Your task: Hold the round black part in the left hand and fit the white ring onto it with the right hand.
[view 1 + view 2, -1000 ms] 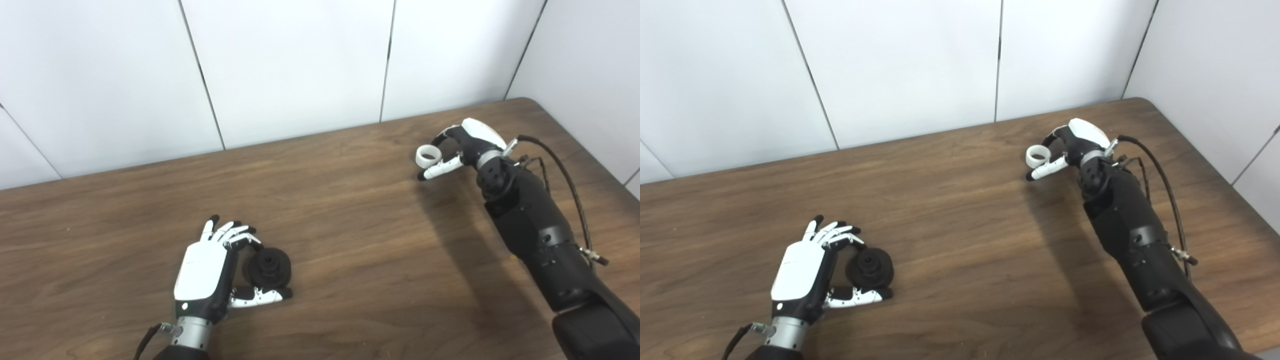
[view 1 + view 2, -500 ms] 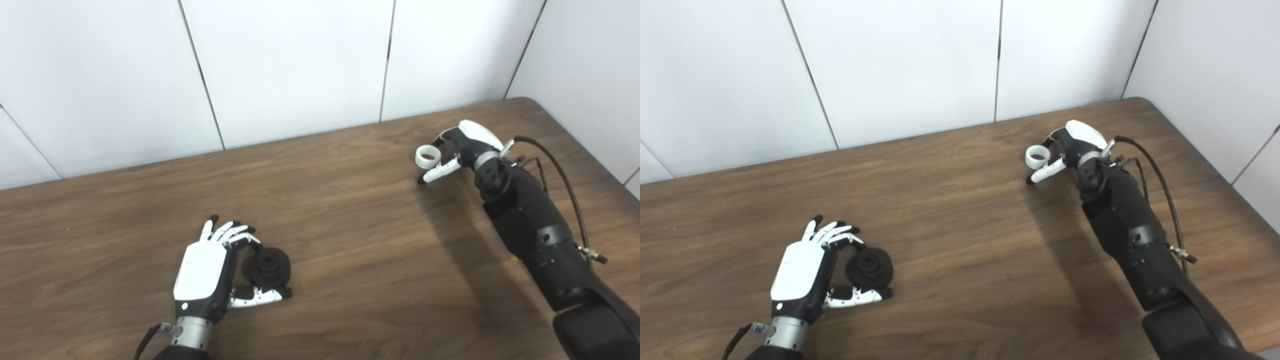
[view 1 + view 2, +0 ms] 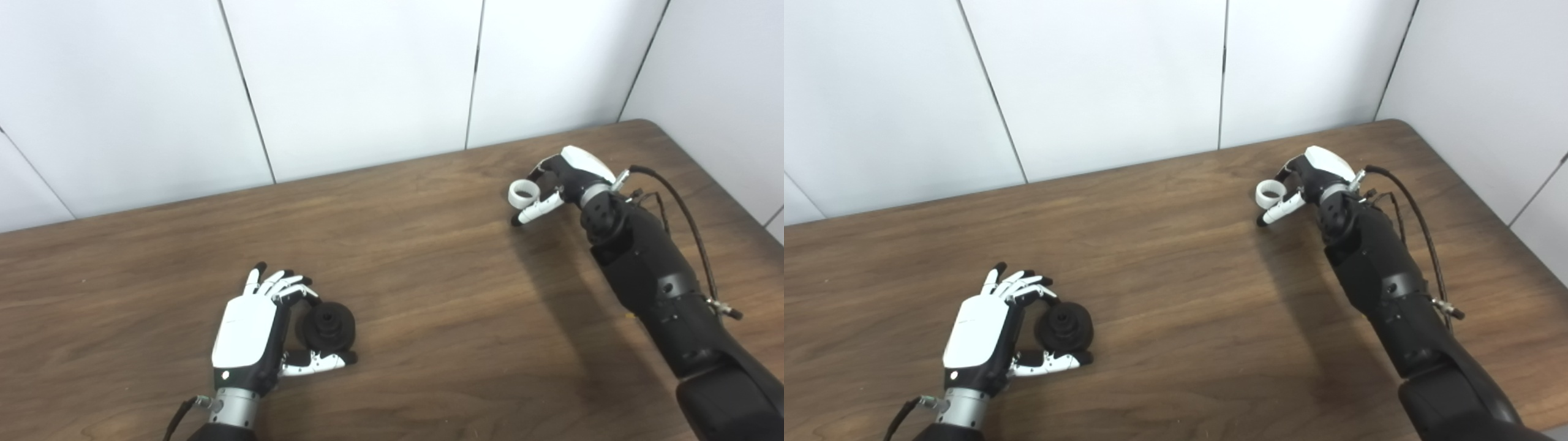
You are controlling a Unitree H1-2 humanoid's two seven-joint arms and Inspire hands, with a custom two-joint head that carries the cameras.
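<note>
lab-like test cell, bare wooden table [image 3: 429, 257], plain white panel walls [image 3: 355, 79]

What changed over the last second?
Very little. The right hand, closing on the white ring, shifted slightly. The left hand stayed closed around the round black part low over the table.

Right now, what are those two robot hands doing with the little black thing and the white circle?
The robot is about to put two pieces together. Its left hand is curled around a round black part, low over the wooden table; whether it rests on the wood is unclear. Far across the table, the right hand is closing on a small white ring. The ring and the black part are far apart, so nothing is fitted yet.
</note>
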